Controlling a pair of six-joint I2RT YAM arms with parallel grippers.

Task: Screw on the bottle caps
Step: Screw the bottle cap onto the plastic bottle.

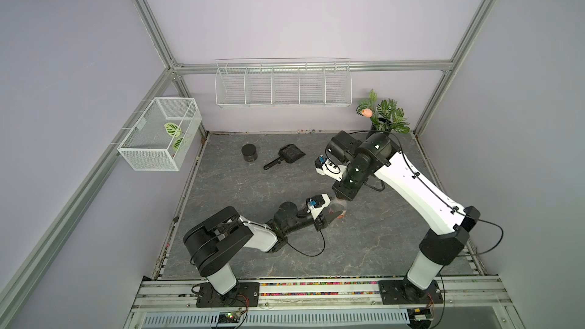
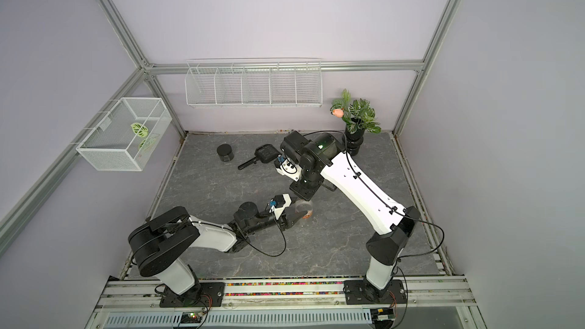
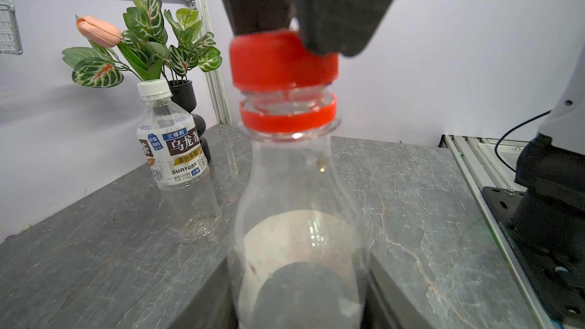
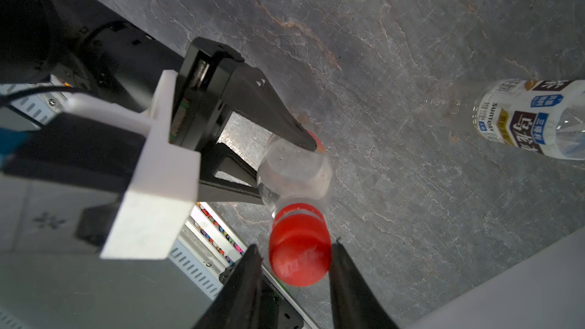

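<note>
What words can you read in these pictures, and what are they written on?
"SUNTORY": on the white label of the shorter bottle.
"三得利": same label, blue strip.
"乌龙茶": same label, brown patch, last character partly hidden.
"原叶萃取": same label, gold band.
Smaller print there: too small to read.
Raised lettering on the red cap: too blurred to read.

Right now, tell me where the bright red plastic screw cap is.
The bright red plastic screw cap sits on the neck of the clear plastic bottle held by the left gripper, between the right gripper's fingers, in both wrist views.
</note>
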